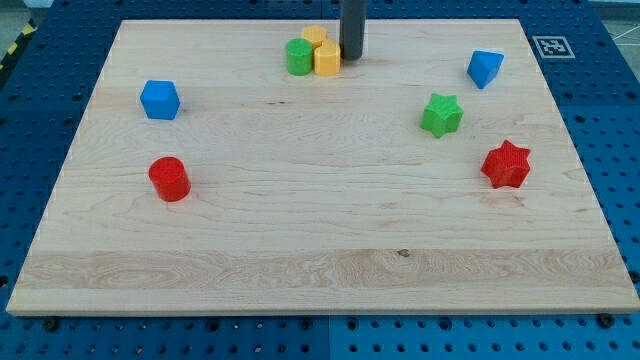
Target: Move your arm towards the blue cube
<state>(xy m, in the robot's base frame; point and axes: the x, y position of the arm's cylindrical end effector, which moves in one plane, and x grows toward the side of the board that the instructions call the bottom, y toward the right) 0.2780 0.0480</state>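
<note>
The blue cube [159, 100] sits near the view's left edge of the wooden board [320, 230]. My tip [351, 58] is at the view's top centre, just right of a cluster made of a green cylinder [298, 57] and two yellow blocks [327, 57] [314, 37]. The tip is far to the right of the blue cube and slightly above it in the view. A second blue block [485, 68], an angular wedge-like shape, lies at the upper right.
A red cylinder [169, 179] stands below the blue cube. A green star [441, 114] and a red star [506, 165] lie at the right. A fiducial marker [548, 46] is off the board's top right corner, on the blue perforated base.
</note>
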